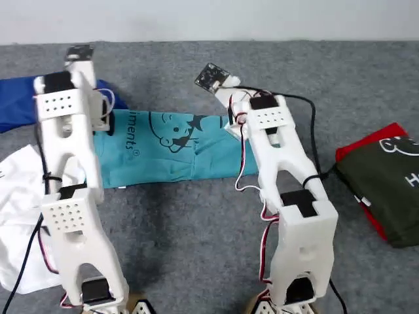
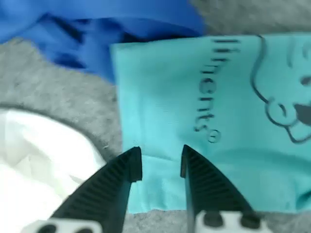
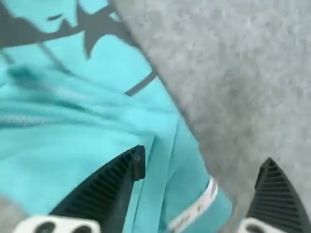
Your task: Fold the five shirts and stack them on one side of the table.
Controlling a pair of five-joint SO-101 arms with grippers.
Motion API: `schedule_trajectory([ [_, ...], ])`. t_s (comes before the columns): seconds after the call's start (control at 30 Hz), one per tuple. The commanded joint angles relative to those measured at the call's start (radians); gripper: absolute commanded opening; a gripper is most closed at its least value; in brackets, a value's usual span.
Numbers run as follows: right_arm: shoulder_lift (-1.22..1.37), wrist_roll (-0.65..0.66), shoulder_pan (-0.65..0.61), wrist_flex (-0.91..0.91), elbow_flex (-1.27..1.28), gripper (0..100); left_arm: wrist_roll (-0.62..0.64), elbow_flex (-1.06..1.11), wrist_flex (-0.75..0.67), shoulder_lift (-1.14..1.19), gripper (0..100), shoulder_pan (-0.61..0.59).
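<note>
**Left claw narrow, right claw wide over the teal shirt.** Your left claw [image 2: 160,158] hangs over the left end of the teal shirt [image 2: 209,111]. Its two black ribbed fingers stand a narrow gap apart, with flat cloth showing between them and nothing gripped. Your right claw [image 3: 203,165] is spread wide at the shirt's other end, one finger above teal cloth and the other above bare grey worktop [image 3: 243,73].

The teal shirt lies as a long band across the middle of the worktop between your two arms, smooth at the left end and creased into soft folds at the right. It carries dark lettering across its width near the left end and a line-drawn cartoon figure. A small white tab [image 3: 197,206] sits on the hem by your right claw, its print too blurred to read. The worktop covering is a grey, felt-like pile.

A rumpled blue shirt [image 2: 97,29] lies at the far left and meets the teal shirt's far left corner. A crumpled white shirt [image 2: 39,160] lies at the near left, just beside the teal end, with a strip of grey between them. At the right edge a dark green shirt [image 1: 386,190] with white print rests on a red shirt [image 1: 366,140], whose border shows around it. Open grey pile lies in front of the teal shirt between your arms, and beyond it toward the far edge.
</note>
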Motion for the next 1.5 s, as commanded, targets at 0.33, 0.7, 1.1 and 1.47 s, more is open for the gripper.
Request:
schedule_trajectory([
  [0.33,-0.205,-0.012,0.016,0.421,-0.051,36.9,0.097,-0.013,-0.087,0.034,24,-0.107],
  [0.7,-0.209,-0.012,0.041,0.423,-0.049,36.9,0.092,-0.159,-0.104,0.344,24,-0.097],
  [1.1,-0.213,-0.012,0.035,0.446,-0.049,36.9,0.094,-0.298,0.021,0.471,6,-0.043],
  [1.47,-0.242,-0.107,0.042,0.472,-0.052,36.9,0.092,-0.302,0.021,0.465,1,-0.043],
])
